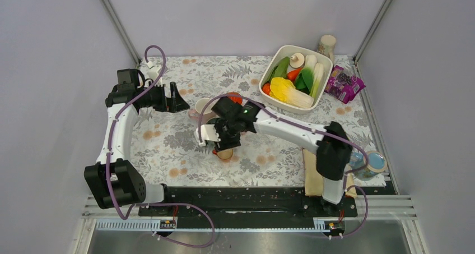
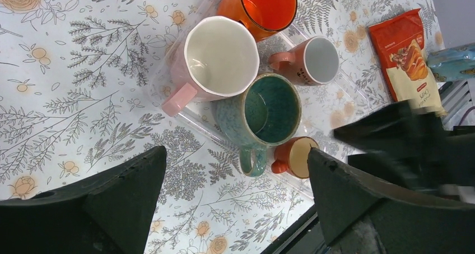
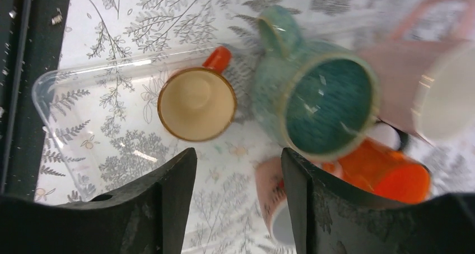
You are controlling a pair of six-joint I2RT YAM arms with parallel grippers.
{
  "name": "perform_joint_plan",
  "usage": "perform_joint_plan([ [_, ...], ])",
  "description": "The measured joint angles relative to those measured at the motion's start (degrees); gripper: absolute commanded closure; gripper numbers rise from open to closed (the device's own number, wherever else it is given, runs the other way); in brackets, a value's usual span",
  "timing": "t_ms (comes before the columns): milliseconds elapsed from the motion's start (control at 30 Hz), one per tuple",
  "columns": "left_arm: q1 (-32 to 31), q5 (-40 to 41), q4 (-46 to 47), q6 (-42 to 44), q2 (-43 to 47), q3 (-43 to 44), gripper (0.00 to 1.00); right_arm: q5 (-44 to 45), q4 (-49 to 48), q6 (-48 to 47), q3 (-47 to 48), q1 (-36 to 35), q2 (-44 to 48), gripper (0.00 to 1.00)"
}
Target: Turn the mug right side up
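Several mugs stand mouth-up in a clear tray [image 3: 50,91]: a large pink mug [image 2: 215,55], an orange mug [image 2: 263,4], a teal mug [image 2: 269,111], a terracotta mug [image 2: 313,60] with a white inside, and a small orange mug [image 3: 196,102] with a cream inside. My right gripper [image 3: 238,152] hangs open over the tray with nothing between its fingers. The small orange mug is off its left finger, the teal mug [image 3: 322,105] off its right. My left gripper [image 2: 236,152] is wide open and holds nothing, above the cloth beside the tray.
A white basin [image 1: 313,100] of vegetables sits at the back right, a purple packet [image 1: 344,84] and a small bottle [image 1: 326,44] near it. An orange snack packet [image 2: 406,55] lies to the right of the tray. The black base rail [image 1: 246,201] runs along the near edge.
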State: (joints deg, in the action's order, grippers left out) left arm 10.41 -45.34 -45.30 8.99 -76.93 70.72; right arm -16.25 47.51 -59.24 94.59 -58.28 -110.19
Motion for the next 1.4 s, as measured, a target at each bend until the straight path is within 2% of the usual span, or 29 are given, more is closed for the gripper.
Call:
perform_joint_plan([
  [133, 0.0, -0.4, 0.0, 0.0, 0.0, -0.1, 0.01, 5.7, -3.7, 7.4, -3.1, 0.0, 11.1, 0.32],
  [200, 0.0, -0.5, 0.0, 0.0, 0.1, -0.1, 0.01, 11.6, -6.6, 13.6, -5.2, 0.5, 16.7, 0.35],
  [300, 0.0, -0.8, 0.0, 0.0, 0.5, -0.2, 0.01, 20.9, -10.5, 24.1, -8.4, 3.5, 22.3, 0.34],
  [333, 0.0, -1.0, 0.0, 0.0, 0.7, -0.3, 0.01, 25.5, -12.6, 29.0, -10.8, 5.9, 24.4, 0.25],
  [367, 0.0, -1.2, 0.0, 0.0, 0.8, -0.3, 0.01, 29.1, -14.4, 32.5, -13.0, 7.9, 26.0, 0.06],
  [400, 0.0, -1.3, 0.0, 0.0, 0.9, -0.3, 0.01, 34.3, -17.2, 37.4, -17.0, 10.7, 28.2, 0.01],
  [467, 0.0, -1.6, 0.1, 0.0, 1.0, -0.4, 0.01, 43.8, -21.2, 46.8, -24.8, 15.2, 31.9, 0.01],
  [567, 0.0, -2.1, 0.1, 0.0, 1.1, -0.4, 0.01, 50.9, -22.4, 60.1, -34.4, 21.6, 36.5, 0.01],
  [800, 0.0, -3.1, 0.2, 0.0, 1.7, -0.8, 0.01, 56.1, -15.1, 93.9, -42.8, 43.1, 43.3, 0.01],
  [867, 0.0, -3.6, 0.2, 0.0, 1.8, -0.8, 0.01, 56.7, -12.0, 102.2, -44.6, 47.2, 44.3, 0.01],
  [1200, 0.0, -6.2, 0.2, 0.0, 1.9, -1.0, 0.01, 62.2, 12.2, 146.7, -49.5, 49.9, 45.0, 0.06],
  [1400, 0.0, -7.3, 0.4, 0.0, 1.9, -1.6, 0.01, 65.3, 20.5, 162.3, -50.1, 53.4, 43.9, 0.04],
])
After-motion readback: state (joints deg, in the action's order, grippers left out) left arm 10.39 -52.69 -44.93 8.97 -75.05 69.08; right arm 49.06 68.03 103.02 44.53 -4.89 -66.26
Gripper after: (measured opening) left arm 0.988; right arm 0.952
